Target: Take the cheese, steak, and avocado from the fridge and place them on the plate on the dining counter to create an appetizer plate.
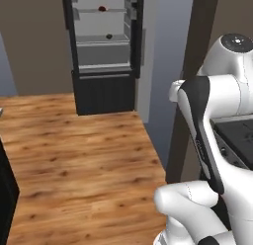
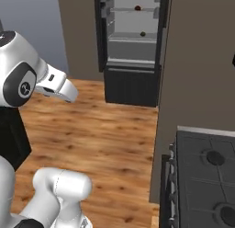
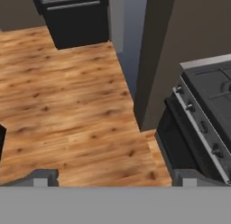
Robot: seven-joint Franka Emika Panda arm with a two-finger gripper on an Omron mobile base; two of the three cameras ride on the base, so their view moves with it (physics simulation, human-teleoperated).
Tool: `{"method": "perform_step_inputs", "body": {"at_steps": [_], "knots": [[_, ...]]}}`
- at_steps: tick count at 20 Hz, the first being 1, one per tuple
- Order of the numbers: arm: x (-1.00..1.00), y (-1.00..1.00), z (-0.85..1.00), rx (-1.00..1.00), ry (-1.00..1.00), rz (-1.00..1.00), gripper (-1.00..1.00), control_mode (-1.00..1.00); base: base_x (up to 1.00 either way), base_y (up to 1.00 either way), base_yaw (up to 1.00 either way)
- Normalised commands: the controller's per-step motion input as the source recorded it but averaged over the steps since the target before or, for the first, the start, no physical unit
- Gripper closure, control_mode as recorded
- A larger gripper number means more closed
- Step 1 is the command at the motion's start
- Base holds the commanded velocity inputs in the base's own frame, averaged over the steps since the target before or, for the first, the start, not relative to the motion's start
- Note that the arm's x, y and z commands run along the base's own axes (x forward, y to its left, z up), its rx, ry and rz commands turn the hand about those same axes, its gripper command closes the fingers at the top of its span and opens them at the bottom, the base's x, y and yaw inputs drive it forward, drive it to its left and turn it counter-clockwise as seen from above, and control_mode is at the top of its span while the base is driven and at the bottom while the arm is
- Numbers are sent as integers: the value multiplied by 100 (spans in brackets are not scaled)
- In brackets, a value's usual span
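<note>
The gripper (image 3: 115, 175) stands with its jaws spread wide and nothing between them; in the hand view the two dark fingertips (image 3: 43, 175) rise far apart at the bottom, looking down on bare wooden floor (image 3: 67, 105). Just beside that patch of floor, to the right in the hand view, sits a black stove (image 3: 203, 114) with knobs along its front, next to a brown wall panel (image 3: 180, 38). The arm (image 1: 207, 135) is folded up close over the base, not reaching toward anything. Further out, across the floor, the fridge (image 1: 104, 51) stands with its door open and its pale grey shelves on show. On the upper shelf lies a small reddish-brown lump that looks like the steak (image 1: 102, 8), and on the shelf below a darker rounded thing that is probably the avocado (image 1: 109, 36); both are too small to tell apart with certainty. The step in hand appears to be the approach to the fridge for a pick, with the robot well apart from it. The next move calls for the base to drive up close to the open fridge, then for the arm to unfold and carry the open jaws level into a shelf, around one item, without striking the shelf edge or door frame.
</note>
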Motion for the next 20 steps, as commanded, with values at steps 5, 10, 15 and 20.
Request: {"method": "perform_step_inputs", "body": {"at_steps": [5, 10, 15, 20], "knots": [[0, 0, 0, 0, 0, 0, -100, 100, 100, 31, -17], [0, 0, 0, 0, 0, 0, -100, 100, 100, 48, -21], [0, 0, 0, 0, 0, 0, -100, 100, 100, 55, -19], [0, 0, 0, 0, 0, 0, -100, 100, 100, 47, -17]]}}
